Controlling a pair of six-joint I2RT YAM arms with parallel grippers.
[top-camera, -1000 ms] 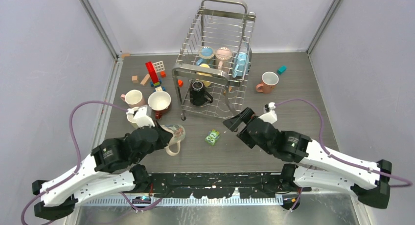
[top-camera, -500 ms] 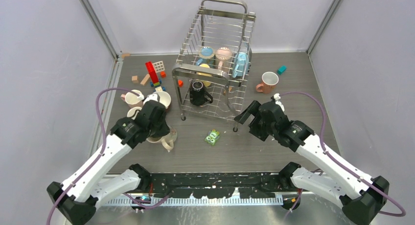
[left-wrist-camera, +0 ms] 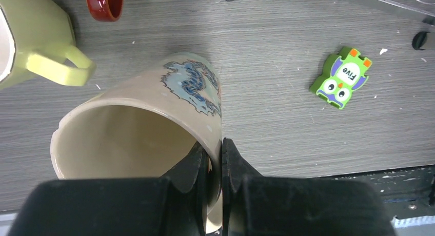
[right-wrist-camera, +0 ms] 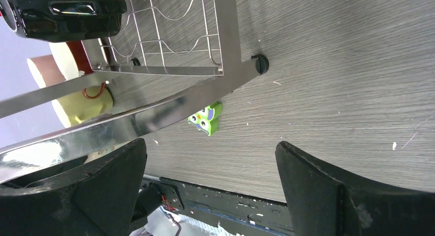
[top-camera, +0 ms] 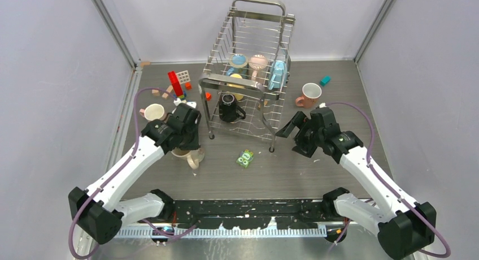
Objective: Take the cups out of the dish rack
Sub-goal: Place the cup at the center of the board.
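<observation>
- Rack (top-camera: 248,56): stood at 12 o'clock on table (top-camera: 316,175), several cups inside.
- Right claw (right-wrist-camera: 209,146): spread wide, empty, just beside rack's front-right leg.
- Left claw (left-wrist-camera: 219,146): clenched on rim of cream cup (left-wrist-camera: 154,118), one finger in, one out.
- Cream cup: out of rack, at its 7 o'clock. Tipped, mouth toward wrist, long axis toward 1 o'clock in wrist view. Near yellow cup (left-wrist-camera: 38,36), probably due for setting down there.
- Black cup (top-camera: 229,108): sat low in rack, at 10 o'clock from right claw. Judged a job for the free right arm.

Likely a lab: plain booth walls (top-camera: 51,73), table (top-camera: 271,169).
</observation>
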